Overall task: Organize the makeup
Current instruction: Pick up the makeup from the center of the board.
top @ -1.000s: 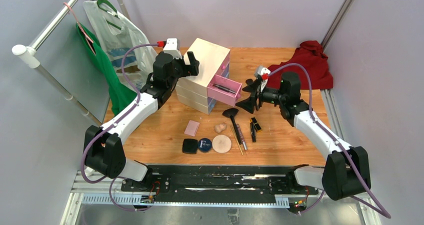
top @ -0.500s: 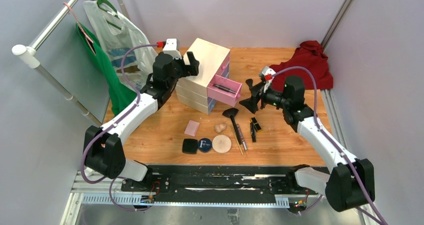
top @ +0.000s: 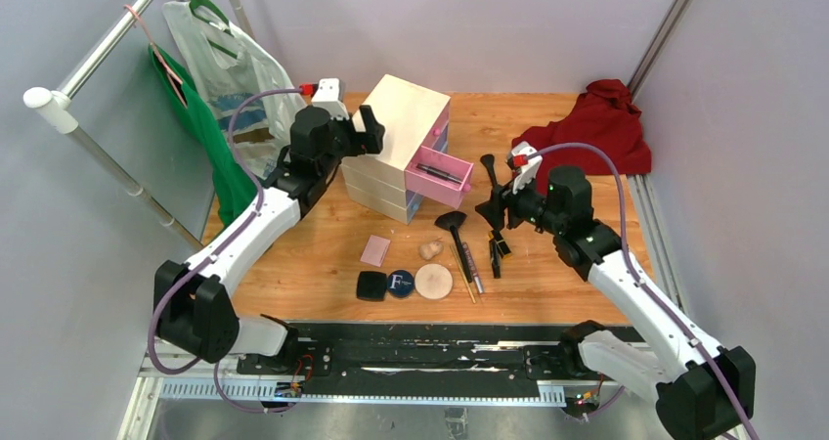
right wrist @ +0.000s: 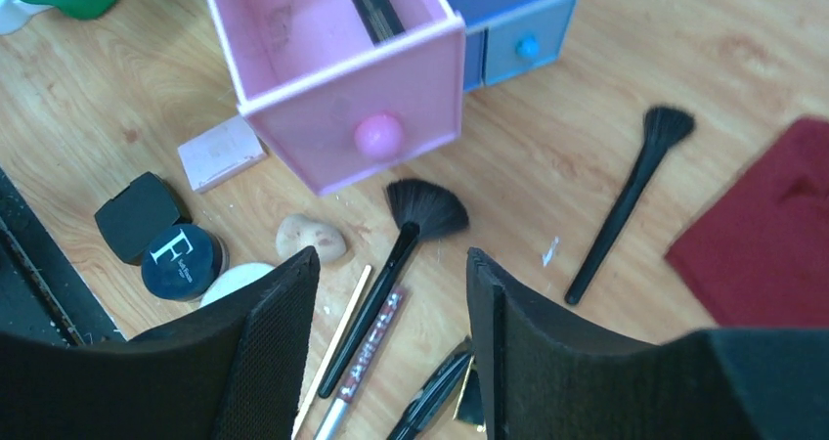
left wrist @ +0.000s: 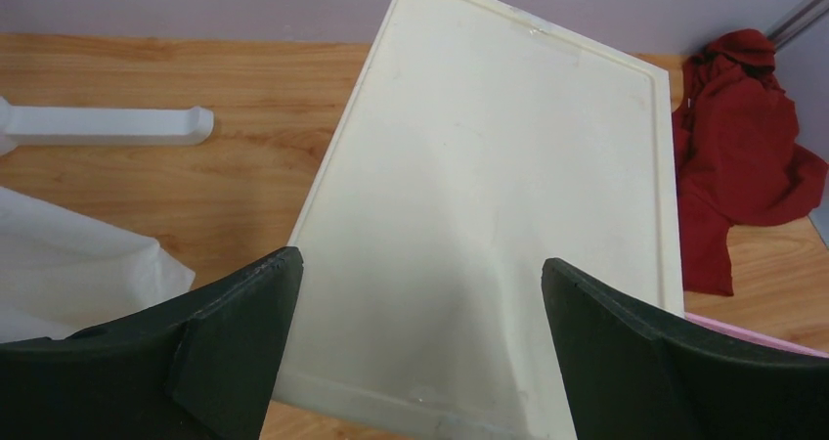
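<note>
Near the middle of the tabletop (top: 323, 264) the makeup lies loose in front of the cream chest (top: 406, 117). A black square compact (top: 370, 285), a round navy compact (top: 399, 284) and a beige puff (top: 433, 281) sit in a row close to the near edge. A pink square (top: 374, 250) and a beige sponge (top: 428, 250) lie just behind them. The black brush (right wrist: 411, 225), pencils (right wrist: 367, 347) and lipstick (top: 501, 242) fan out to the right, and a thinner brush (right wrist: 626, 196) lies apart from them, toward the red cloth (top: 596, 127).

The pink drawer (right wrist: 352, 88) is pulled out with one dark stick (right wrist: 371, 5) already inside. We read it as the bin being filled.

The left claw (left wrist: 420, 274) has its fingers spread wide over the chest's top and grips nothing. We judge it is moving above the chest, not steadying it, while the drawer is loaded.

The right claw (right wrist: 391, 259) hangs above the black brush with its fingers apart and nothing between them. The handle runs up through the gap, which looks like a line-up for a pick.

Edges and room:
- The drawer front juts out just behind the brush head, so a lift needs to clear it before swinging in.
- The pencils lie just beside the handle and could be caught by closing fingers.
- Open wood lies to the right, between the thin brush and the cloth.
- The compacts sit near the black rail at the near edge, so there is little margin there.
</note>
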`<state>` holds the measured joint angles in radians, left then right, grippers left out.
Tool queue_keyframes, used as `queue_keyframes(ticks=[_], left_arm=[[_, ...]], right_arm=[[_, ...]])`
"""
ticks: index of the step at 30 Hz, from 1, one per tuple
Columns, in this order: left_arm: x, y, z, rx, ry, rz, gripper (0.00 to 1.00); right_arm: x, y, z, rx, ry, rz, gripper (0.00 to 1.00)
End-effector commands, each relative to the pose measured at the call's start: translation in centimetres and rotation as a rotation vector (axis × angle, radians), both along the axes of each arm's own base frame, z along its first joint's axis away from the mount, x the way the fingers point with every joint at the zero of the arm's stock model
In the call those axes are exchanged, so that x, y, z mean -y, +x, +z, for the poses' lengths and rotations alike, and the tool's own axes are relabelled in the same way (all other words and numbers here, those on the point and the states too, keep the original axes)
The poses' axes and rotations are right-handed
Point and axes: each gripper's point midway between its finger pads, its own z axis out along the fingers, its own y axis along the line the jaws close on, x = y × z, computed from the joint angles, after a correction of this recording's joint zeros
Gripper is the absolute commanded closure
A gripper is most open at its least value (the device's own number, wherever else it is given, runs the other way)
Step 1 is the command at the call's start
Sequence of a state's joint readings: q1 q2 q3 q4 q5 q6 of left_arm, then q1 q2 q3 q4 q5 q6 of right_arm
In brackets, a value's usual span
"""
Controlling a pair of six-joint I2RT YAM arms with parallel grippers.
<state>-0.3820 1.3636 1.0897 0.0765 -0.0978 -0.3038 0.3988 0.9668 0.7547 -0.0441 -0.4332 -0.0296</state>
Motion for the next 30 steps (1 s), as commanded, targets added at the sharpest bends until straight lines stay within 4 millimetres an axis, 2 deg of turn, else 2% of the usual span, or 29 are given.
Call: queue_keyframes(ticks=[1,3,7,13,22,30], left_arm=[[-0.5,-1.6,2.2,0.023,-0.023,-0.026,0.02],[-0.4,-2.2,4.1,0.062,-0.04,-0.046,0.02],[-0.5,-3.9,6.9,0.122,-0.076,-0.071,0.02],[-1.4,-7.0,7.4,0.121,-0.091,-0.068,0.02],[-1.9,-10.5,3.8,0.039,-0.101,-0.057,0.02],[-1.6,-11.8,0.8,-0.017,-0.089,-0.053,0.02]], right_arm=[[1.9,-0.9,-3.7,-0.126,-0.074,-0.152,0.48],[2.2,-1.5,-4.9,-0.17,-0.09,-0.178,0.54],[2.6,-2.8,-7.1,-0.22,-0.12,-0.208,0.56],[2.2,-4.5,-9.9,-0.277,-0.17,-0.2,0.59],[2.5,-5.5,-13.1,-0.356,-0.254,-0.243,0.62],[3.2,-5.3,-15.1,-0.421,-0.318,-0.289,0.62]])
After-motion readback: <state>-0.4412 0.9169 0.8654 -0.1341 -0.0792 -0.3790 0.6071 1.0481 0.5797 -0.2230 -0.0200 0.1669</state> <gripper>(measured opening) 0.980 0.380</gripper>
